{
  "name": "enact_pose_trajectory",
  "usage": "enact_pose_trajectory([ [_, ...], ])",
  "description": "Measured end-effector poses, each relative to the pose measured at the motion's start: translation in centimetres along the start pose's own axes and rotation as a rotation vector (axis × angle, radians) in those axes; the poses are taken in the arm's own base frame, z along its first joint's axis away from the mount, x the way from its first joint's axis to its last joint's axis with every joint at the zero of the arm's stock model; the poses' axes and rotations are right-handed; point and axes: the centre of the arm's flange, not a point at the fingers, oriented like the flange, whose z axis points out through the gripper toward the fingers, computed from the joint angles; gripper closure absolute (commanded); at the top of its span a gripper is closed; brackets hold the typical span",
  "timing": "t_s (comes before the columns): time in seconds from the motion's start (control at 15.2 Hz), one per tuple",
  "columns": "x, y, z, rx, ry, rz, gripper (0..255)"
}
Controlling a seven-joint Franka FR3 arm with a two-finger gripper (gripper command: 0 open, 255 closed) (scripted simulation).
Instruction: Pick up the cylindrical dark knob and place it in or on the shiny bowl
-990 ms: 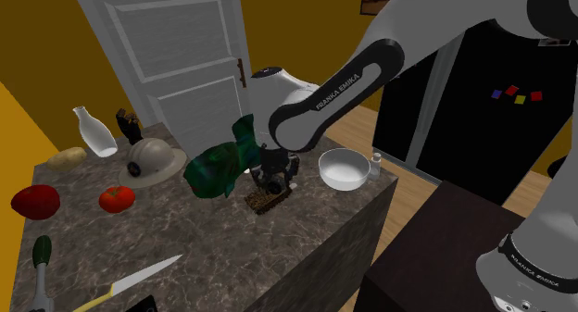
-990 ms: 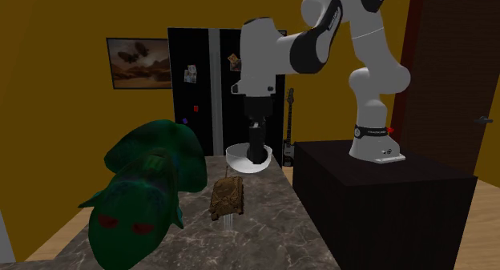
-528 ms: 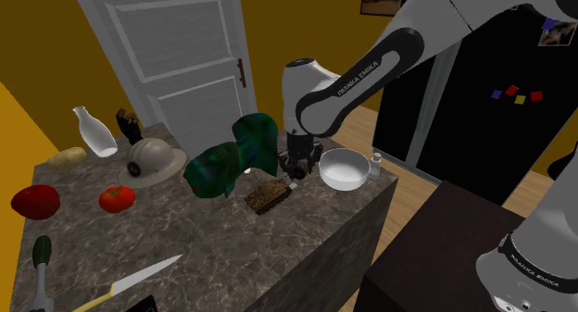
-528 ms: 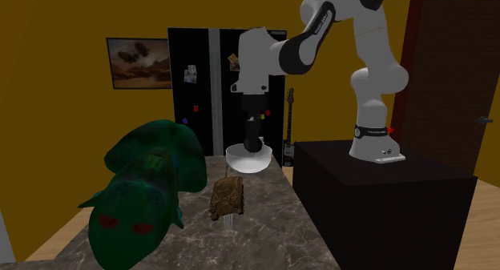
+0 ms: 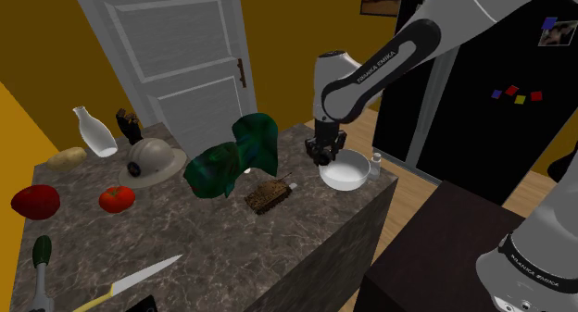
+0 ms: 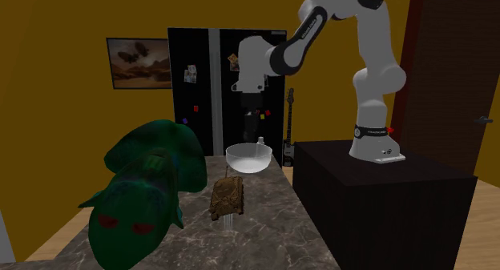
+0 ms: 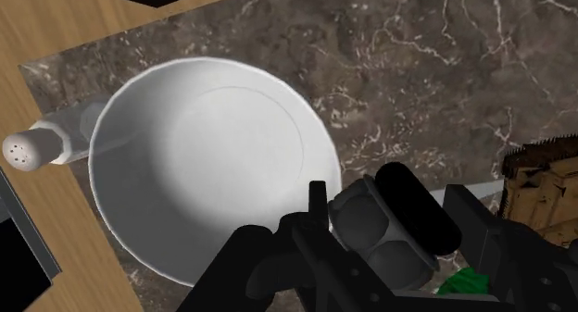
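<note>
Gripper [image 5: 320, 158] hung over the white bowl [image 5: 356, 179] at the marble counter's [image 5: 232, 250] far end. Fingers clamped on the dark grey cylindrical knob [image 7: 375, 225], which seemed to sit above the bowl's rim, not its middle. A small shaker [image 7: 42, 145] stood just beside the bowl.

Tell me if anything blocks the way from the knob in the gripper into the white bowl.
Nothing visible does. The gripper holds the dark knob just above the bowl, near its rim, and the bowl's inside is bare. The white shaker lies outside the bowl, beside it.
</note>
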Motion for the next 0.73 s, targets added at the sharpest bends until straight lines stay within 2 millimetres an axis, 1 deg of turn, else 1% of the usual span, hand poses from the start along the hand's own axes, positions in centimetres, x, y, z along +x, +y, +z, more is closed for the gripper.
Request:
enact_pose_trajectory([
  [0.2, 1.0, 3.5, -0.2, 0.0, 0.0, -0.001, 255],
  [0.26, 1.3, 4.8, 0.0, 0.0, 0.0, 0.0, 255],
  [0.4, 2.5, 7.2, -0.1, 0.0, 0.0, -0.001, 255],
  [0.46, 2.7, 8.8, 0.0, 0.0, 0.0, 0.0, 255],
  [0.59, 2.9, 10.3, 0.3, 0.0, 0.0, 0.0, 255],
  [0.73, 3.1, 10.8, 1.2, 0.0, 0.0, -0.001, 255],
])
